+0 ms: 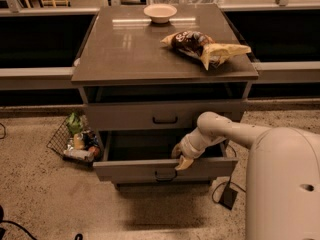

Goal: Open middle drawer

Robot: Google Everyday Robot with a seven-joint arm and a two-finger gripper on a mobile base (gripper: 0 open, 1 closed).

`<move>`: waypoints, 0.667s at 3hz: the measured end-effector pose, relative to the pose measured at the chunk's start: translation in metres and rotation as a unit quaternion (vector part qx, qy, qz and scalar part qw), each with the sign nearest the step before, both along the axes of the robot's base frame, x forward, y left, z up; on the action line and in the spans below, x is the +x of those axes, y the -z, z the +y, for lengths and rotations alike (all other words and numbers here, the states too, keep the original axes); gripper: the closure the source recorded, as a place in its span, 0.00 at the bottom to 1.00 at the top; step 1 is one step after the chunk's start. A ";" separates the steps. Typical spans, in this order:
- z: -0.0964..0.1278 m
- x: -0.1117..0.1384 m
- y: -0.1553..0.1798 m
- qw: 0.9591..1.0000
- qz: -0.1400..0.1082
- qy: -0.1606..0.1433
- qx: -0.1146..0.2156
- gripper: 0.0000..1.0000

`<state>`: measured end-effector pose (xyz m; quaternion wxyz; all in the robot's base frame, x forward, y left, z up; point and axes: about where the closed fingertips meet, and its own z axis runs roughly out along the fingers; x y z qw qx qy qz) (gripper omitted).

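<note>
The middle drawer (130, 170) is pulled out of the grey-brown cabinet and its dark inside shows. Its small dark bar handle (165, 175) sits at the centre of the flat front. My gripper (180, 159) is at the top edge of that front, just right of and above the handle, reaching down from the right on a cream arm (225, 131). A closed drawer (125, 118) with its own handle (165, 119) sits right above it. Anything below the open drawer is hidden.
On the cabinet top (120, 49) are a white bowl (160, 12) and a chip bag (207, 47). A wire basket of items (75, 139) stands on the floor at the cabinet's left. My cream base (282, 184) fills the lower right. A cable and dark box (228, 195) lie by it.
</note>
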<state>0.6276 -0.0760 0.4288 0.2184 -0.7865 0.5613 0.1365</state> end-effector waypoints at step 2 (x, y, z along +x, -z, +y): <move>0.000 0.000 0.000 1.000 0.000 0.000 0.000 0.00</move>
